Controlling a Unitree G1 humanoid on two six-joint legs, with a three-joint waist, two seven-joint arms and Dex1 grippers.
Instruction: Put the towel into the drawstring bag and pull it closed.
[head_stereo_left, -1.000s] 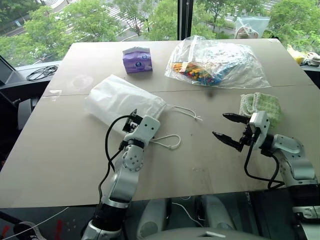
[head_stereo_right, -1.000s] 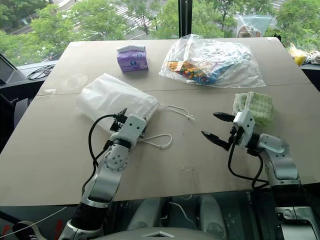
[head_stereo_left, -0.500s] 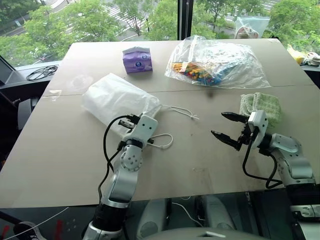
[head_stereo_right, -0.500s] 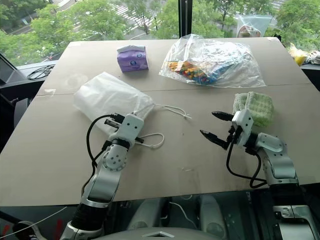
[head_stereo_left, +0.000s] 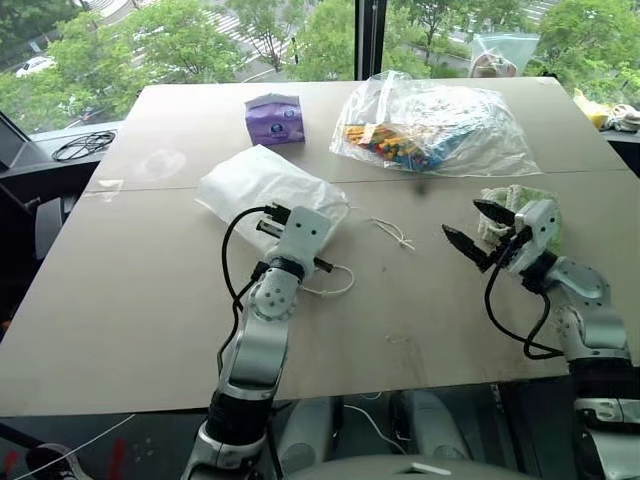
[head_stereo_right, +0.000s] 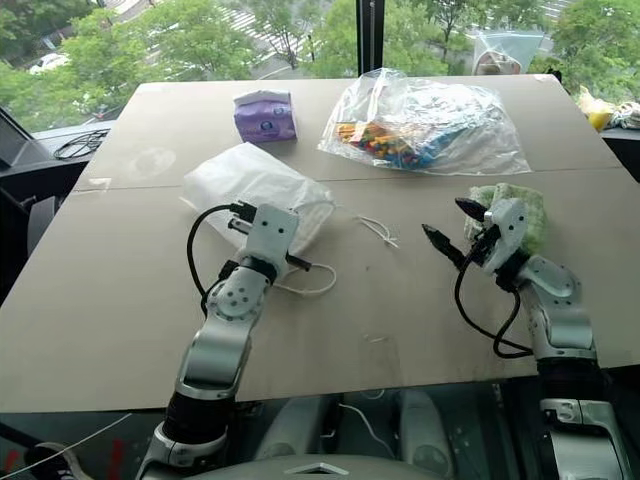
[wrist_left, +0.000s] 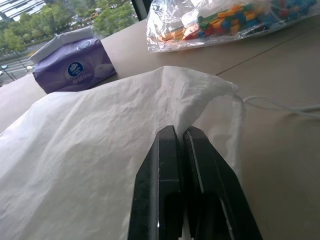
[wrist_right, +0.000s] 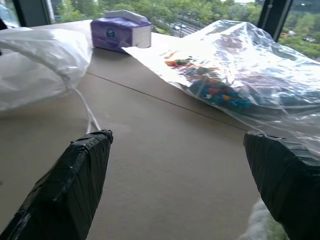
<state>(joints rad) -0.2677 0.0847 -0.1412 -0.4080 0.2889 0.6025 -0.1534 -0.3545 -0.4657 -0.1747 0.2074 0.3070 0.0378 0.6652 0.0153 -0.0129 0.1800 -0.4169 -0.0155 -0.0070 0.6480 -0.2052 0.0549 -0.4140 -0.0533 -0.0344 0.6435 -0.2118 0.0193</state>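
Note:
The white drawstring bag (head_stereo_left: 258, 181) lies left of the table's middle, its mouth toward the right. My left gripper (head_stereo_left: 272, 214) is shut on the bag's fabric near the mouth, and the left wrist view shows both fingers (wrist_left: 172, 150) pinching a raised fold of it. One knotted cord (head_stereo_left: 396, 234) trails right of the mouth, and a cord loop (head_stereo_left: 338, 285) lies beside my left hand. The light green towel (head_stereo_right: 523, 203) sits at the right, partly hidden behind my right hand. My right gripper (head_stereo_left: 463, 220) is open just left of the towel, with nothing between its fingers.
A purple tissue pack (head_stereo_left: 275, 117) stands at the back. A clear plastic bag (head_stereo_left: 440, 125) of colourful items lies at the back right. A black cable (head_stereo_left: 80, 146) rests beyond the table's left edge. Bare tabletop (head_stereo_left: 400, 310) lies between my two hands.
My left gripper has shut on the bag, then risen and moved right, dragging the bag along. The right gripper, still open, has swung right to just beside the towel.

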